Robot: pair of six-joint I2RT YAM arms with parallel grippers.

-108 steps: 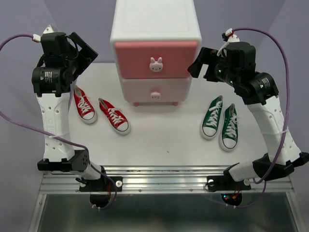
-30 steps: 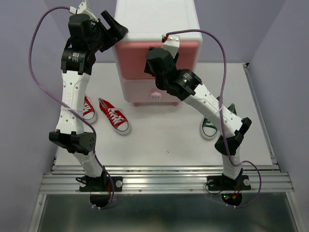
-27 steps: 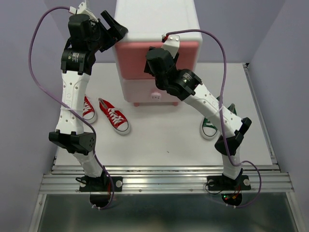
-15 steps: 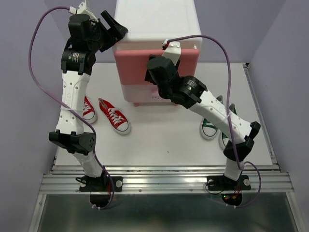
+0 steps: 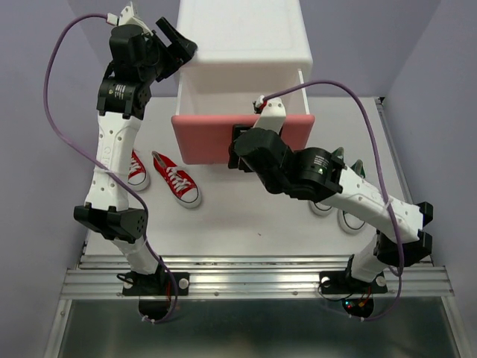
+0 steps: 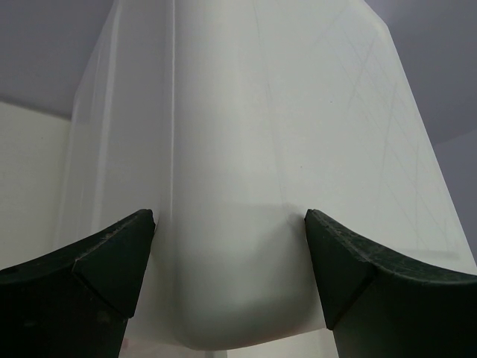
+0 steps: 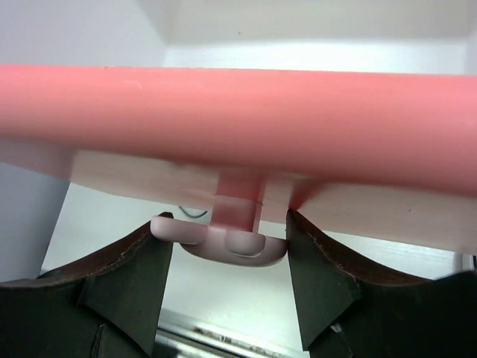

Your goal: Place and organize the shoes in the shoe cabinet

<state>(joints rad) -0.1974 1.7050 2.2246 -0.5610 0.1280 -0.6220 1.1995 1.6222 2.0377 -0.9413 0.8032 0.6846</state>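
Observation:
The white shoe cabinet stands at the back centre. Its darker pink upper drawer front is pulled out towards me and hides the lower drawer. My right gripper is shut on the drawer's bunny knob under the pink front. My left gripper is open. Its fingers stand either side of the cabinet's rounded top left corner, against it. Two red shoes lie at the left, one partly behind my left arm. The green shoes lie at the right, mostly hidden by my right arm.
My right arm stretches across the table's right half from its base. My left arm rises along the left edge, its purple cable looping out. The table ends at a metal rail in front.
My right gripper has pulled the upper drawer out towards the front by its knob, and the right arm has swung back with it. The left gripper has moved to the cabinet's corner.

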